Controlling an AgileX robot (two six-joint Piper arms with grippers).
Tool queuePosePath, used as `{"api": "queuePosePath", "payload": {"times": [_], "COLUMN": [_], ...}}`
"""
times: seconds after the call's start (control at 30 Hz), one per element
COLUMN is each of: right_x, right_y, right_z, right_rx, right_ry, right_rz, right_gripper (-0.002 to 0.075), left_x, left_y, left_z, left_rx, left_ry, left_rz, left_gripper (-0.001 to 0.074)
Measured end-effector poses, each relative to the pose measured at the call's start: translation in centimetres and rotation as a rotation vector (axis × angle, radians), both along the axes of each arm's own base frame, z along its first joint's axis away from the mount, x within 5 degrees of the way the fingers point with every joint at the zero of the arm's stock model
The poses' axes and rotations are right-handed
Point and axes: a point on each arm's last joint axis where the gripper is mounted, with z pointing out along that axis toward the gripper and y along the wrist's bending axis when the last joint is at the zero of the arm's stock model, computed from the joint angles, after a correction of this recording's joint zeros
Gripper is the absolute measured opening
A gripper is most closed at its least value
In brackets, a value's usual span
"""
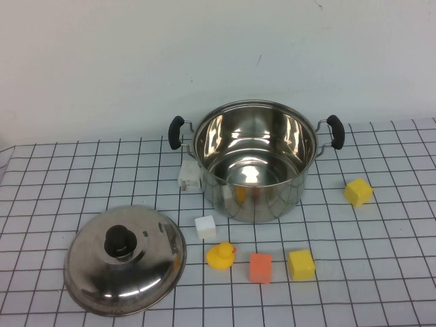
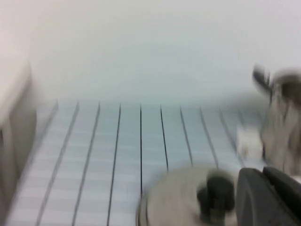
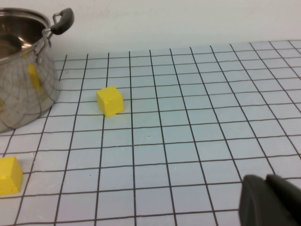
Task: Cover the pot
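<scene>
The large steel pot (image 1: pixel 255 160) with two black side handles stands open at the back middle of the table. The domed steel lid (image 1: pixel 126 259) with a black knob lies flat at the front left. Neither gripper shows in the high view. In the blurred left wrist view, my left gripper (image 2: pixel 268 188) is shut and empty, held up short of the lid, with the pot (image 2: pixel 284 122) beyond. My right gripper (image 3: pixel 270 200) is shut and empty over bare table, well to the right of the pot (image 3: pixel 23 70).
Toy pieces lie in front of the pot: a white block (image 1: pixel 206 227), a yellow duck (image 1: pixel 221 256), an orange block (image 1: pixel 260 267) and a yellow block (image 1: pixel 300 264). Another yellow block (image 1: pixel 358 192) sits to the right. A white object (image 1: pixel 189 177) leans by the pot's left side.
</scene>
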Motion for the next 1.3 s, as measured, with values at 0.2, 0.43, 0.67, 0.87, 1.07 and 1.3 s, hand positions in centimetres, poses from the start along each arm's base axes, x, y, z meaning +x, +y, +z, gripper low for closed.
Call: {"api": "queuePosePath", "payload": {"times": [0.2,0.43,0.67,0.87,1.07,1.3], "right_x": [0.0,0.0,0.0,0.0,0.0,0.0], "right_y": [0.0,0.0,0.0,0.0,0.0,0.0], "right_z": [0.0,0.0,0.0,0.0,0.0,0.0], "right_rx": [0.000,0.000,0.000,0.000,0.000,0.000], "right_ry": [0.000,0.000,0.000,0.000,0.000,0.000], "right_rz": [0.000,0.000,0.000,0.000,0.000,0.000], "right_gripper": [0.0009,0.0009,0.0009,0.0009,0.0009,0.0009], "left_x": [-0.2,-1.5,-1.5,-0.7,3.2,9.8], "left_y": [0.5,1.0,1.9,1.8,0.9,-0.9], "left_z": [3.1,5.9,6.9,12.2,14.7,12.0], "left_rx": [-0.025,-0.123,-0.272,-0.119,-0.111,-0.174], "left_ry": [-0.338,-0.686,-0.587,-0.485,-0.291,0.114], "left_rz": [0.052,0.082,0.163,0.186,0.097,-0.068], "left_gripper": [-0.0001,-0.0001,-0.0001,-0.0001,-0.0001,-0.0001]}}
